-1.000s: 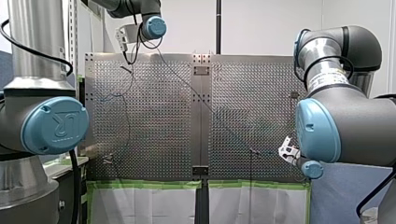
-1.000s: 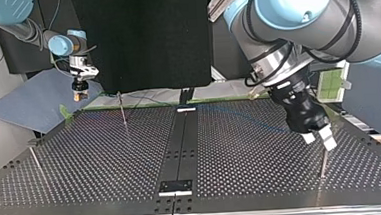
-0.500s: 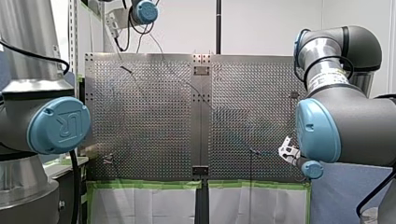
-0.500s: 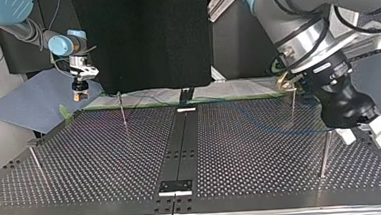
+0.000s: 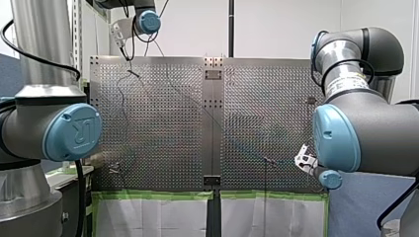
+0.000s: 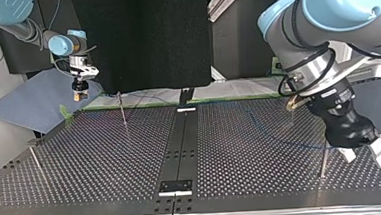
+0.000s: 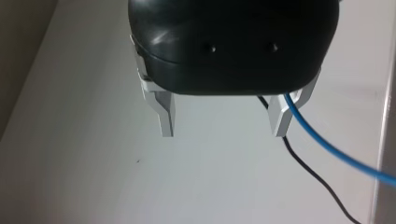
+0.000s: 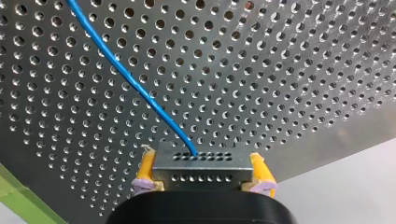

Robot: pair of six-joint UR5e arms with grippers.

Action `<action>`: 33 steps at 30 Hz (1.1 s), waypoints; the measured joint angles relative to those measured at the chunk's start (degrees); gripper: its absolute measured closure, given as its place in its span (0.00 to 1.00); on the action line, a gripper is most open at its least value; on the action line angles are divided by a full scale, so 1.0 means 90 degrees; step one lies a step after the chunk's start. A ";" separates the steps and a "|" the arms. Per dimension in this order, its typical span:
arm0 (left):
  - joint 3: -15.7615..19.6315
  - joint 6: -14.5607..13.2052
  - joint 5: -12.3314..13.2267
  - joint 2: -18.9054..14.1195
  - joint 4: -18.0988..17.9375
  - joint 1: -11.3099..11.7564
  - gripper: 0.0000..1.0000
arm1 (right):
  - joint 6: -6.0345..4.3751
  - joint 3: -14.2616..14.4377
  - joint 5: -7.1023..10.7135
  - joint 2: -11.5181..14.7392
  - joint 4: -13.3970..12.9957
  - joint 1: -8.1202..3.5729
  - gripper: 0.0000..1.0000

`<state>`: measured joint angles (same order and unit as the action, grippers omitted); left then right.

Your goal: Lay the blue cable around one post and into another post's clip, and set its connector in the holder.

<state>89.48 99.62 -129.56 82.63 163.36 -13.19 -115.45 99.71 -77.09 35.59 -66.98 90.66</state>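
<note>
Right jaws grip connector (image 8: 201, 164) near perforated table (image 6: 106, 157); white wall (image 5: 286, 29) beyond

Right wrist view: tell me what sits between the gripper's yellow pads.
The grey connector, clamped there, with the blue cable leaving it; shown in that view.

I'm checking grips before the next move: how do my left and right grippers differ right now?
My left gripper is open, with the blue cable running past one finger; my right gripper is shut on the connector. My left gripper's fingers are pale, my right gripper's pads yellow. Both have the blue cable at them.
</note>
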 joint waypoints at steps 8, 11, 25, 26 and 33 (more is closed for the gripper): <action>0.0003 0.0235 0.0458 0.0111 -0.0056 0.0380 0.00 | 0.0003 0.0001 0.0000 0.0000 0.0003 0.0000 1.00; 0.0005 0.0271 0.0638 0.0171 -0.0056 0.0548 0.00 | 0.0003 0.0002 0.0000 0.0001 -0.0004 0.0004 1.00; 0.0005 0.0456 0.1180 0.0401 -0.0067 0.1064 0.00 | 0.0003 0.0001 0.0010 -0.0001 -0.0007 0.0028 1.00; 0.0006 0.0475 0.1192 0.0414 -0.0071 0.1092 0.00 | 0.0003 0.0002 0.0009 -0.0001 -0.0005 0.0028 1.00; 0.0033 0.0733 0.1370 0.0446 -0.0119 0.1361 0.00 | -0.0037 0.0000 0.0026 -0.0001 -0.0012 0.0030 1.00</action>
<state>89.77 106.22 -117.23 86.64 162.29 -0.95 -115.78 99.71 -76.86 35.59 -67.10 90.93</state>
